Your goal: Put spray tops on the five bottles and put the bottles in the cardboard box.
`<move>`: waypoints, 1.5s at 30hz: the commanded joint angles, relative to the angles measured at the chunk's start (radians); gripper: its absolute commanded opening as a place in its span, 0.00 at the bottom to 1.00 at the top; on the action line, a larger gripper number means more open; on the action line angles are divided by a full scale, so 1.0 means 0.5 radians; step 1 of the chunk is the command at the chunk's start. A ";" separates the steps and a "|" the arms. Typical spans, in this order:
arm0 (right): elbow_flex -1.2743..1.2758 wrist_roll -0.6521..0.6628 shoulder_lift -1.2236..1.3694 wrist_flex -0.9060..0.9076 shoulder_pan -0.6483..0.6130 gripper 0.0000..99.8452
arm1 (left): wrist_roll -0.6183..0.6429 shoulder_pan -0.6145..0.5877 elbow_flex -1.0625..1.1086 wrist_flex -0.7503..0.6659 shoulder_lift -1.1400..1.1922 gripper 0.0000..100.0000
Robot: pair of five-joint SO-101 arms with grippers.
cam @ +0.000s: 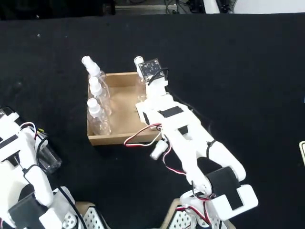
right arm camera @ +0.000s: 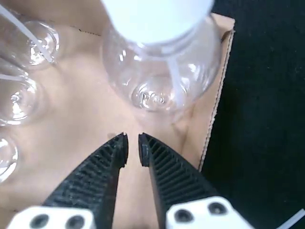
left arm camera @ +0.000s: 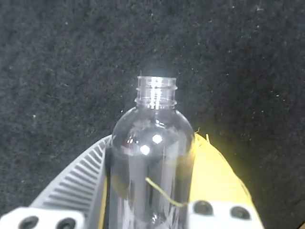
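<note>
Cardboard box [cam: 114, 139] is seen near the middle of the black table [cam: 248, 71] in the high view. Three clear bottles [cam: 95, 88] with white spray tops are lined up upright along one side wall inside it. A fourth bottle [cam: 138, 61], also capped, is stood in the far corner on the opposite side, partly hidden by the right arm stretched over the box. In the right wrist view the right gripper [right arm camera: 132, 145] is held above the bare box floor [right arm camera: 95, 124], just short of the fourth bottle [right arm camera: 162, 71]. Its fingers are drawn almost together, with only a thin slit left between the tips, and nothing is held by them. At the left side of the table, well apart from the box, an uncapped bottle [cam: 49, 160] is gripped by the left gripper [cam: 44, 151]. In the left wrist view that bottle [left arm camera: 156, 90] is clamped by its body between the fingers of the left gripper [left arm camera: 152, 143], with its threaded neck left open. A small white piece [cam: 158, 150] is seen just beside the near corner of the box, under the right arm. It may be a loose spray top, though that cannot be made out for certain.
</note>
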 commanded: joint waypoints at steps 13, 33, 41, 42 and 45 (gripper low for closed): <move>-0.130 0.018 0.041 -0.175 -0.018 0.01 | 0.018 0.023 0.002 -0.037 -0.055 0.10; -0.137 0.015 0.164 -0.387 -0.021 0.01 | 0.018 0.023 0.002 -0.037 -0.055 0.10; -0.247 0.015 0.339 -0.377 -0.025 0.01 | 0.018 0.020 0.002 -0.037 -0.055 0.10; -0.250 0.015 0.345 -0.374 -0.025 0.01 | 0.018 0.020 0.002 -0.037 -0.055 0.10; -0.241 0.006 0.305 -0.371 -0.025 0.01 | 0.018 0.020 0.002 -0.037 -0.055 0.10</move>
